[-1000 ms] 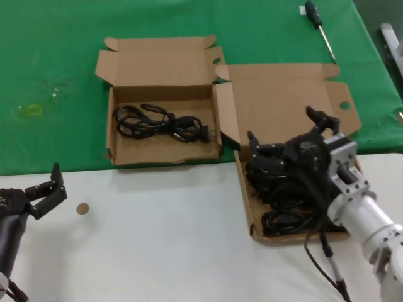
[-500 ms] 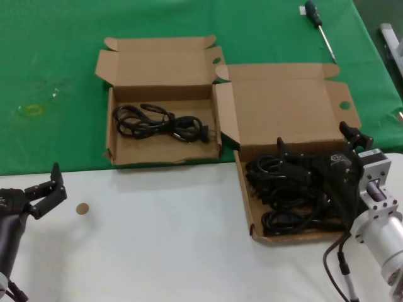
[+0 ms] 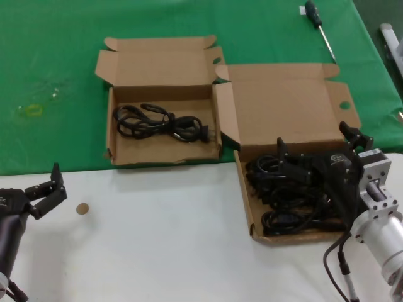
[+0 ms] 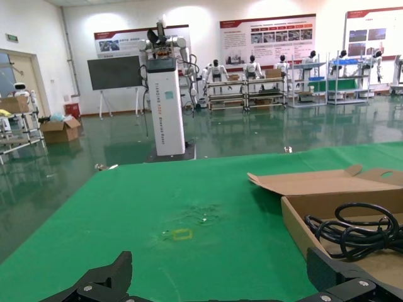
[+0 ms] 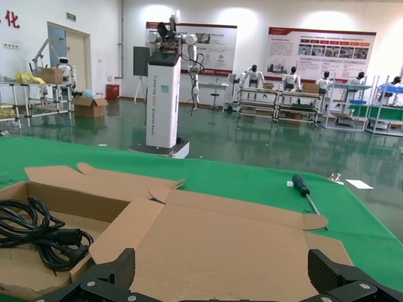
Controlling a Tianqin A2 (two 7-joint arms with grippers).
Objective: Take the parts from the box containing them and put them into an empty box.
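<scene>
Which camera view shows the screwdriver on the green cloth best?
The right wrist view shows the screwdriver best: handle and shaft lie whole on the cloth, beyond the wider box's lid. The head view has it small at the far edge. The left wrist view does not show it.

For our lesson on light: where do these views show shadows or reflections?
Head view: the left pincer casts a faint shadow on the white table. Left wrist view: the glossy floor mirrors the hall lights. Right wrist view: the floor shines likewise.
</scene>
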